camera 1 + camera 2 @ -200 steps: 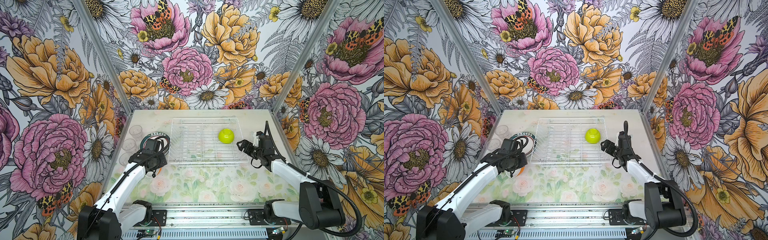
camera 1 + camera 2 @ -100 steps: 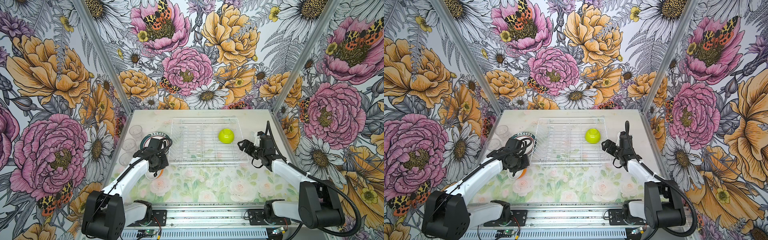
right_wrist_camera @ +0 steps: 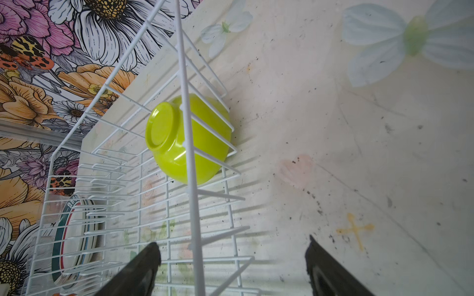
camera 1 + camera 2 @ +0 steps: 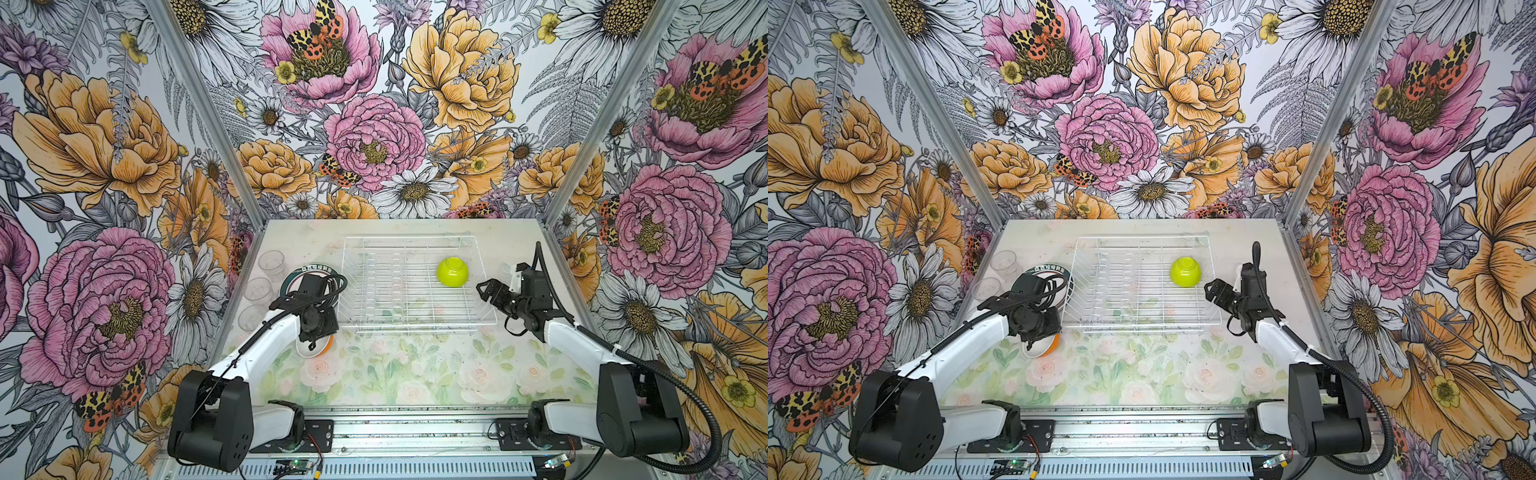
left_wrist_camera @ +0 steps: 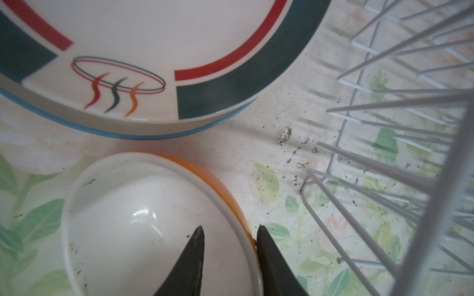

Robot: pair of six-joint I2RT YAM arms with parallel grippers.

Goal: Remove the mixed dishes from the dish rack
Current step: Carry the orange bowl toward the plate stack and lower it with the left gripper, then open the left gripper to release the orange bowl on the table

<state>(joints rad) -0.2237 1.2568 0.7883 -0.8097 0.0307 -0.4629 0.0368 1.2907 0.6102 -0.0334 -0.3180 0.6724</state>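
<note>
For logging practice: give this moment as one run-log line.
left tool: parted astride orange bowl rim | right tool: open at dish rack edge | inside: lime-green bowl

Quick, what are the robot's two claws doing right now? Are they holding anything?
Left gripper: slightly open, straddling the rim of the orange bowl, not squeezing it.
Right gripper: wide open, holding nothing.

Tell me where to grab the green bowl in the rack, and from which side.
Best across its raised foot ring, from above, with the right tool. The green bowl lies bottom up in the rack, rim down on the wires, and the rack's side wall bars a level approach.
</note>
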